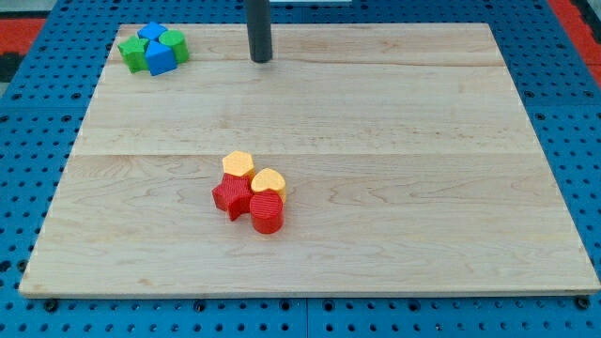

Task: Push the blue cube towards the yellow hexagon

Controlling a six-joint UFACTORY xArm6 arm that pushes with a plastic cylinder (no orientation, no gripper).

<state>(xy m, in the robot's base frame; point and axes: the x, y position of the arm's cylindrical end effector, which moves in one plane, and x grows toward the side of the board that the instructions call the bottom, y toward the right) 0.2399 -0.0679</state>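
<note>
The blue cube (150, 32) sits in a tight cluster at the board's top left corner, touching a second blue block (161, 60) just below it. The yellow hexagon (238, 164) lies near the board's middle, at the top of another cluster. My tip (261, 59) stands on the board near the top edge, well to the right of the blue cube and touching no block. It is far above the yellow hexagon in the view.
Two green blocks flank the blue ones, one on the left (132, 53) and one on the right (176, 43). A second yellow block (269, 180) and a red star (230, 197) press against the hexagon, and a red cylinder (267, 213) touches those two. The wooden board (423, 188) rests on blue pegboard.
</note>
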